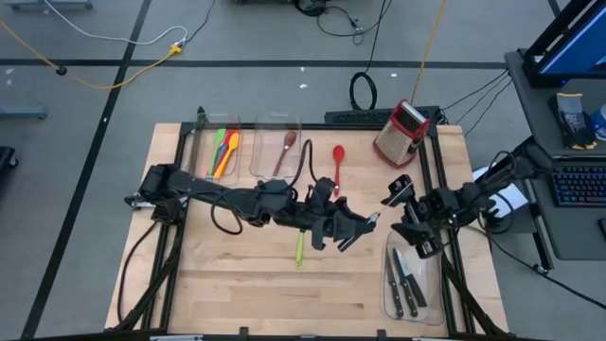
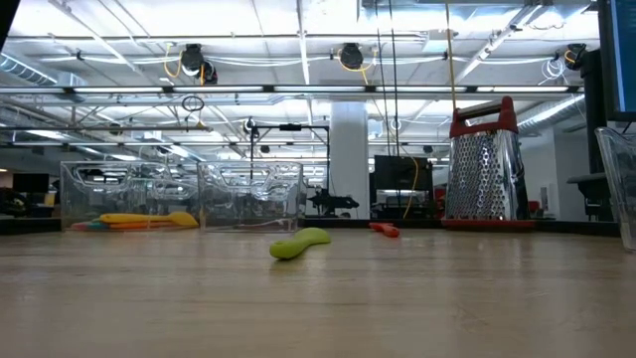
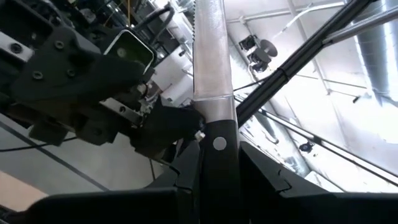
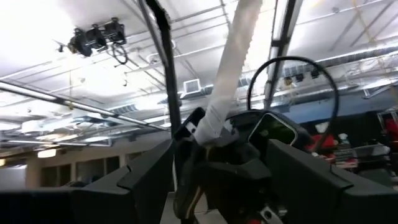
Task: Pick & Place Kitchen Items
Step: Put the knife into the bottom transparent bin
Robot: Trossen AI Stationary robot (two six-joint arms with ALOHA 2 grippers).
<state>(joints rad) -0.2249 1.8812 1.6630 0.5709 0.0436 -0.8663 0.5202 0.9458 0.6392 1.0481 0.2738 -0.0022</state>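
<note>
Knife [image 3: 211, 62]: clamped by its black handle in the left gripper [image 3: 219, 171], serrated blade projecting forward out of the jaws and clear of the table [image 1: 237, 284]. Left jaws clenched on the handle just behind the rivet.

Right gripper [image 4: 221, 146]: facing the left gripper tip to tip, close to the blade end. Jaws released, fingers [image 4: 143, 180] spread wide to either side of the blade line. Contact between right fingers and blade: cannot tell.

Remaining items, placed from the jaws:
- Green utensil [image 1: 299, 248]: flat on the table, just beside the left jaws, on the side away from the right gripper.
- Red spoon [image 1: 338, 156]: flat on the table, beyond the left jaws toward the far edge.
- Wooden spoon [image 1: 287, 152]: inside a clear bin [image 1: 275, 121], beside the red spoon, well apart from both jaws.
- Coloured utensils [image 1: 224, 152]: bundled in a second clear bin, farther from the jaws than the wooden spoon.
- Black-handled knives [image 1: 405, 279]: lying in a third clear bin, near the right jaws, toward the near edge.
- Grater [image 1: 401, 133]: upright near the far edge, beyond the right jaws.
</note>
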